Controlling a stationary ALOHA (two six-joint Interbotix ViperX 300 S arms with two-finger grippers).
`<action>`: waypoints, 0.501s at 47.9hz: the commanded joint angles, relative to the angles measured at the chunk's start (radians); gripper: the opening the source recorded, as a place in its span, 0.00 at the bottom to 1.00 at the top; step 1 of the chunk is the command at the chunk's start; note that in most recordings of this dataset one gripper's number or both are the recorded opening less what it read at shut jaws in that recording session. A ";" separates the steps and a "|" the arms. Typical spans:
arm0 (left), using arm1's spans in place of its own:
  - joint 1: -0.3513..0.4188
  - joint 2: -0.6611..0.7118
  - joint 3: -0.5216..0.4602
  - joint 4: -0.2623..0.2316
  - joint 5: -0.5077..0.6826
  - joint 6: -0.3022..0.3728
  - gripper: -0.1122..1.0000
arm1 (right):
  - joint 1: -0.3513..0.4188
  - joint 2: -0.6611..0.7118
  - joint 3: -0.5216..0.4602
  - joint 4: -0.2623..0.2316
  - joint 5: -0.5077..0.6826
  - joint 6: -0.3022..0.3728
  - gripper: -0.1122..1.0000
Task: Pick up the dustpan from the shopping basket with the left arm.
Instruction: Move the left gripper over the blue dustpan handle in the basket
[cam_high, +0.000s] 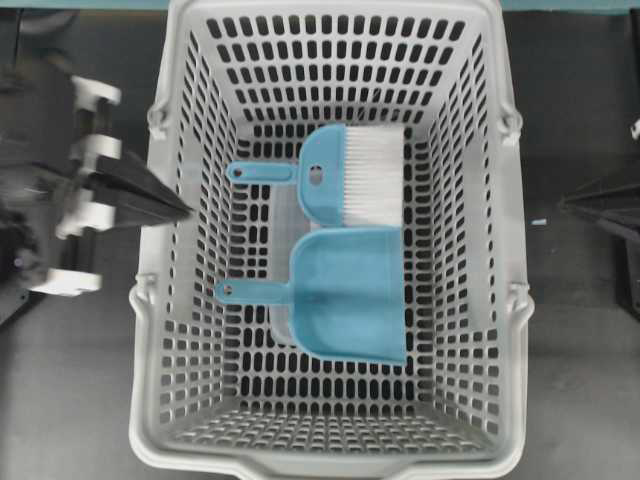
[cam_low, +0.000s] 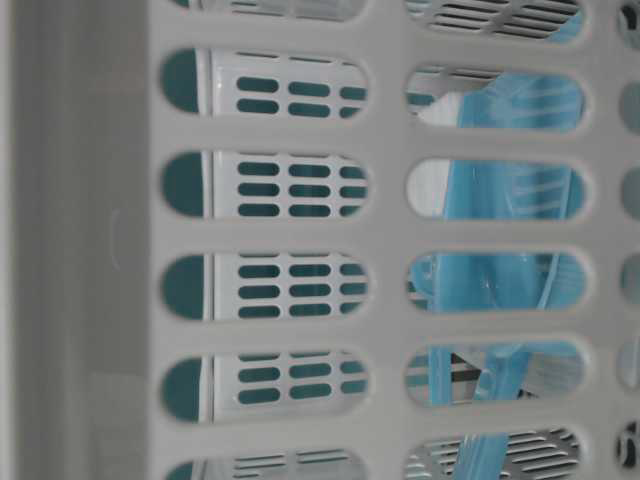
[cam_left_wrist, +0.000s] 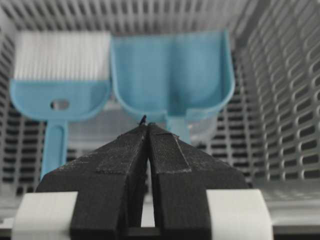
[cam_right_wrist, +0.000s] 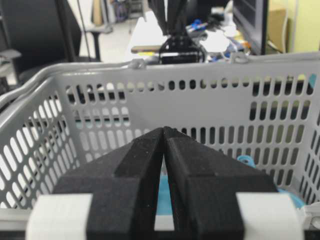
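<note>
The teal-blue dustpan (cam_high: 352, 295) lies flat on the floor of the light-grey shopping basket (cam_high: 510, 210), its thin handle pointing left. In the left wrist view the dustpan (cam_left_wrist: 172, 75) is ahead of and below my left gripper (cam_left_wrist: 147, 125), whose jaws are shut with nothing between them. Seen from overhead, the left gripper (cam_high: 186, 210) hovers at the basket's left rim, apart from the dustpan. My right gripper (cam_high: 566, 203) stays outside the basket's right wall, shut and empty; the right wrist view shows this gripper (cam_right_wrist: 163, 129) facing the basket (cam_right_wrist: 200, 95).
A teal hand brush (cam_high: 345, 175) with white bristles lies just behind the dustpan, and in the left wrist view the brush (cam_left_wrist: 60, 75) is left of it. The basket's slotted walls (cam_left_wrist: 292, 80) rise on all sides. The table-level view shows the basket wall (cam_low: 385, 135) up close.
</note>
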 joint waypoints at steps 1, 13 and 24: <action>-0.014 0.081 -0.118 0.003 0.101 0.002 0.10 | -0.002 0.005 -0.018 0.003 -0.008 0.008 0.10; -0.025 0.262 -0.253 0.003 0.261 -0.002 0.10 | -0.005 0.002 0.000 0.003 -0.015 0.046 0.20; -0.038 0.393 -0.301 0.003 0.314 -0.002 0.14 | -0.002 -0.008 0.011 0.003 -0.040 0.066 0.70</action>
